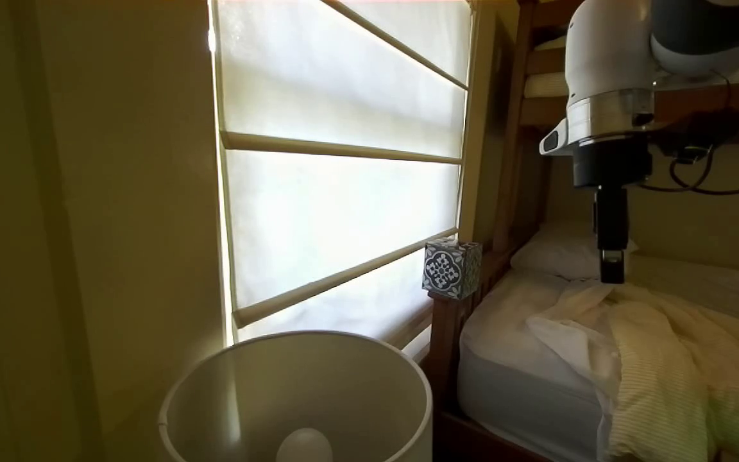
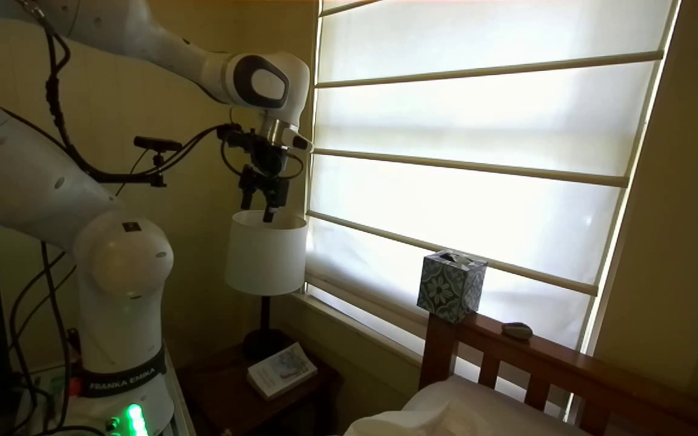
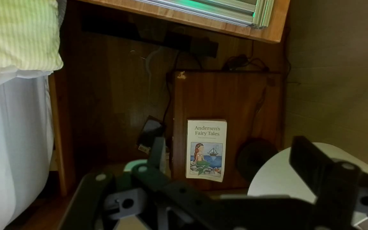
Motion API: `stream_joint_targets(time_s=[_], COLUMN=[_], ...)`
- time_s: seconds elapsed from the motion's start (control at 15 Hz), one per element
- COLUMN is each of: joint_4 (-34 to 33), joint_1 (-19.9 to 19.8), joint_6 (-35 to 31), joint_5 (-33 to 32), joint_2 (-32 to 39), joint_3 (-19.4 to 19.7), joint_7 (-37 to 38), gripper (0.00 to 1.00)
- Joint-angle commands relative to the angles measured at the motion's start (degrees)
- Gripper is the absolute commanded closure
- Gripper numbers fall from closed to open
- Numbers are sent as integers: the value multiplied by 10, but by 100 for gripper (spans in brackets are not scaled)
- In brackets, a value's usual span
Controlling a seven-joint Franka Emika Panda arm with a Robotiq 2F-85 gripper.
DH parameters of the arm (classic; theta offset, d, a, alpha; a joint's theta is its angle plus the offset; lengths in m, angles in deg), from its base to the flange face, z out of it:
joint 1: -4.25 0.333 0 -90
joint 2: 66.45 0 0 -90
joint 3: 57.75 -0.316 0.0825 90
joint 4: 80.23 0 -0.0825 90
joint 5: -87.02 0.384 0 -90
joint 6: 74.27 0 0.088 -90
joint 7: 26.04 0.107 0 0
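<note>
Below our spread, empty black gripper [image 2: 257, 213], we see a brown wooden worktop [image 3: 222, 95] supporting a flat-lying, rectangular white paperback [image 3: 207, 153]

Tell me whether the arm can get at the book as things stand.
Probably yes: the end effector hangs open and empty, and nothing lies on the book. The lamp stands close beside it, though, so its shade could get in the way.
</note>
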Motion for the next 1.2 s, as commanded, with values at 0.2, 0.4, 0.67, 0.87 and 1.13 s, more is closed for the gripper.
stream_joint_targets(time_s=[0.2,0.4,0.67,0.87,1.13], joint_4=[-1,-1,6,24,40], joint_1=[-10,-10,-26,-42,-44], joint_6=[2,2,-27,-95,-183], joint_5=[4,4,-15,-15,-5], joint_2=[0,0,17,56,141], joint_3=[-7,-7,-19,-37,-48], joint_7=[-6,-6,17,51,72], gripper=[0,0,0,0,0])
